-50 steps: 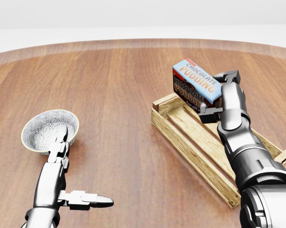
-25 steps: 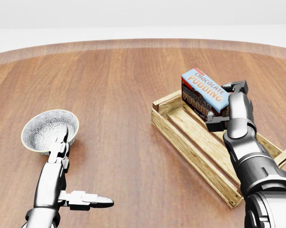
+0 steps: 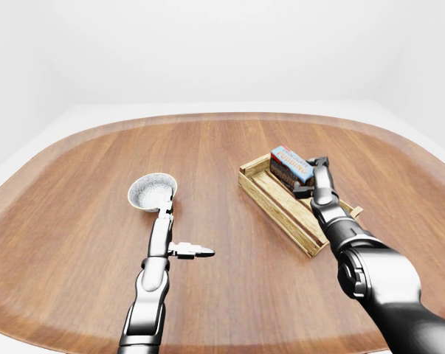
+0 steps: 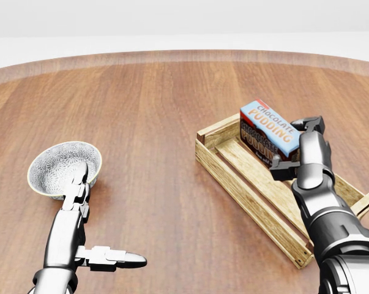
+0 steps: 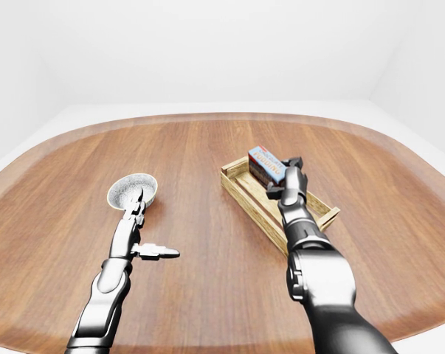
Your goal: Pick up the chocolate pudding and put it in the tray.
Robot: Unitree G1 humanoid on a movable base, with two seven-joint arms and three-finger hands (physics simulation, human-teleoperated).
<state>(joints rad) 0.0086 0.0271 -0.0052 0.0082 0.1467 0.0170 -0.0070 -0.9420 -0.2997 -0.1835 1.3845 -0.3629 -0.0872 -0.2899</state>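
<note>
The pudding [image 4: 268, 133], a blue-topped box with dark sides lettered CHOCOLATE PUDDING, is held tilted over the upper end of the tray [image 4: 251, 195] in the head view. It is gripped by the right hand [image 4: 299, 145], whose fingers [image 4: 311, 124] are closed against the box's right end, one above and one below. Whether the box's lower edge touches the tray floor cannot be told; in the eye views the box is seen jutting past the tray's outline, over the upper part of its right wall.

The tray is a slatted wooden crate set at a slant on the desk [image 4: 160, 110], its long side running from upper left to lower right of the head view. The right arm is stretched along the tray's length, covering much of its right wall.

A bowl [image 4: 63, 165], pale and speckled inside, is seen well to the left of the tray. The left hand [image 4: 91, 233] is held open and empty, farther left of the tray than the bowl's right rim, with one finger [image 4: 79, 177] pointed up across the bowl's lower rim and another stuck out sideways toward the tray. Whether that finger touches the bowl cannot be told.
</note>
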